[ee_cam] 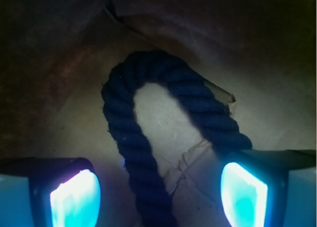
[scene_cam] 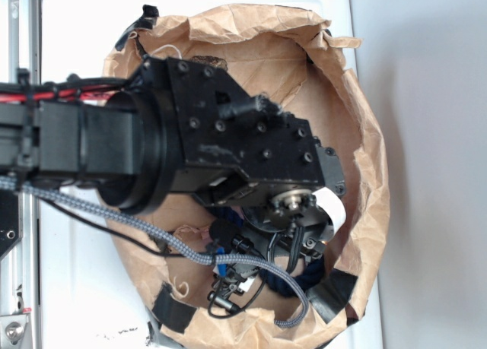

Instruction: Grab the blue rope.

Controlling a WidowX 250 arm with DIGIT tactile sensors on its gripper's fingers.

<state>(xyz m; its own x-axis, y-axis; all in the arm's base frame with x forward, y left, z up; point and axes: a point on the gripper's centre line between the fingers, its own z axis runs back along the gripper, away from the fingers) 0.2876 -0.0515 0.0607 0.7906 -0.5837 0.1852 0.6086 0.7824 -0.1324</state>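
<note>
The blue rope point(ee_cam: 148, 138) is a thick, dark navy twisted strand bent in a U on the brown paper floor of a bag. One leg of the U runs down between my two glowing pads point(ee_cam: 77, 200). The other leg passes under the right pad. My gripper point(ee_cam: 158, 197) is open, its jaws wide apart on either side of the rope and not touching it. From the exterior view, the arm's black wrist block covers most of the rope; only a dark patch of the rope point(scene_cam: 293, 282) shows beneath the gripper point(scene_cam: 300, 239).
A crumpled brown paper bag point(scene_cam: 365, 136) with rolled-down walls surrounds the gripper on all sides. A grey braided cable point(scene_cam: 137, 221) loops from the arm across the bag's lower part. The bag sits on a white surface point(scene_cam: 76, 288).
</note>
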